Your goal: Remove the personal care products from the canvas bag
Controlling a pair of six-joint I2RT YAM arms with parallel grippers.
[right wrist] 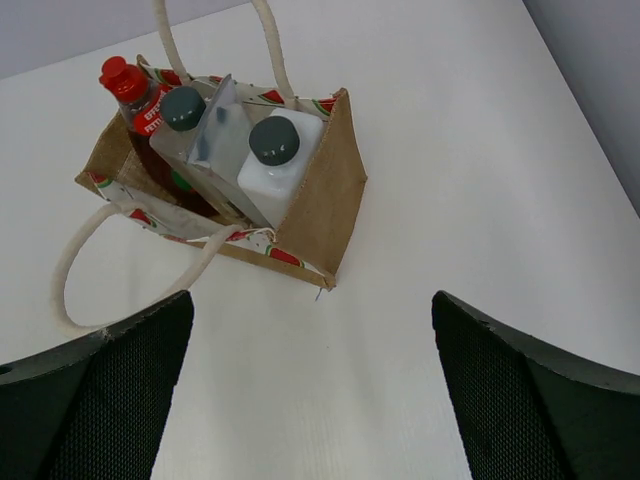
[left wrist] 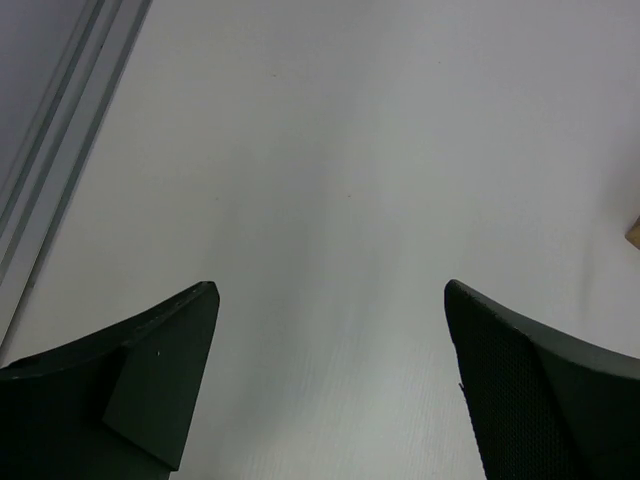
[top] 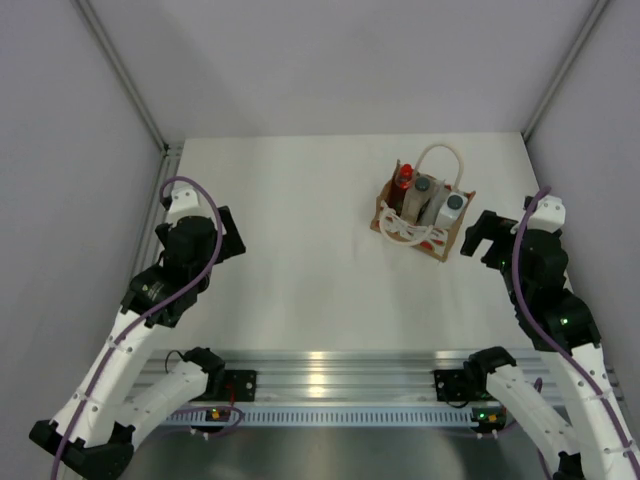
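A: Right hand (right wrist: 312, 300) first, since its fingers (right wrist: 110, 400) fill the bottom of the wrist view; how does it stand?
B: Spread as wide as it goes, holding nothing; the canvas bag (right wrist: 325, 190) stands upright on the bench (right wrist: 480, 120) at its 11 o'clock, near but not touching.
A: And the left hand (left wrist: 330, 290)?
B: Equally wide and empty, over bare bench, well apart at the bag's 9 o'clock; I would leave it idle, or bring it in to pin the bag.
A: Which product goes first?
B: All four sit inside; I would take the whitish bottle (right wrist: 285, 170) with the dark grey cap, at the corner nearest the hand; the second whitish bottle (right wrist: 184, 108), the slim grey one (right wrist: 222, 125) and the red bottle (right wrist: 130, 90) stand farther off, toward 10 o'clock.
A: What calls for care?
B: Come down from above, fingers astride the cap and clear of the rope handles (right wrist: 75, 260); lift straight up, since the bottles look tightly packed and the light bag may rise with them.
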